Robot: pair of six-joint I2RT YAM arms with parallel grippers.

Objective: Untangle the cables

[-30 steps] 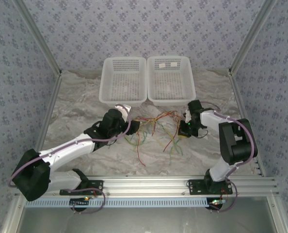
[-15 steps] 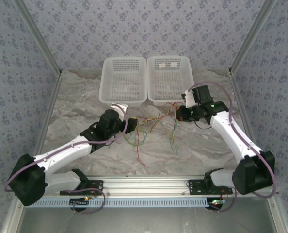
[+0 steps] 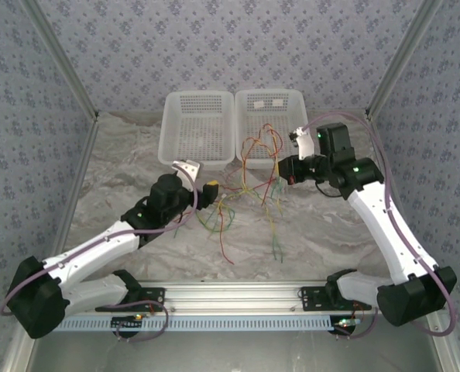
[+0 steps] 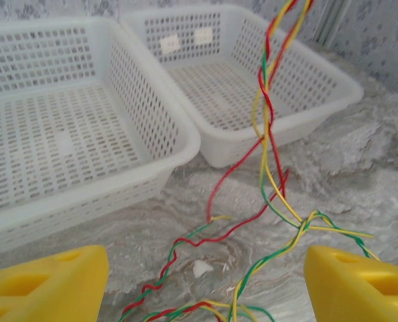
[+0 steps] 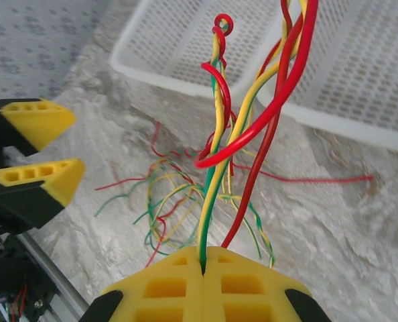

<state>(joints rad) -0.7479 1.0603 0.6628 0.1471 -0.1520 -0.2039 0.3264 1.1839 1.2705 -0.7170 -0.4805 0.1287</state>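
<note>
The cables are thin red, green, yellow and orange wires, tangled in a bunch at the middle of the table. My right gripper is shut on several strands and holds them above the table, in front of the right basket. In the right wrist view the pinched cables rise from my shut right gripper. My left gripper stands open to the left of the bunch, holding nothing. In the left wrist view the twisted cables hang ahead of my left gripper and trail across the table between its yellow fingers.
Two white perforated baskets stand side by side at the back, the left basket and the right basket. An aluminium rail runs along the near edge. Patterned walls close off the table on three sides.
My right arm has swung up and toward the baskets, lifting its held strands off the table. My left gripper has shifted slightly toward the back and stays open.
</note>
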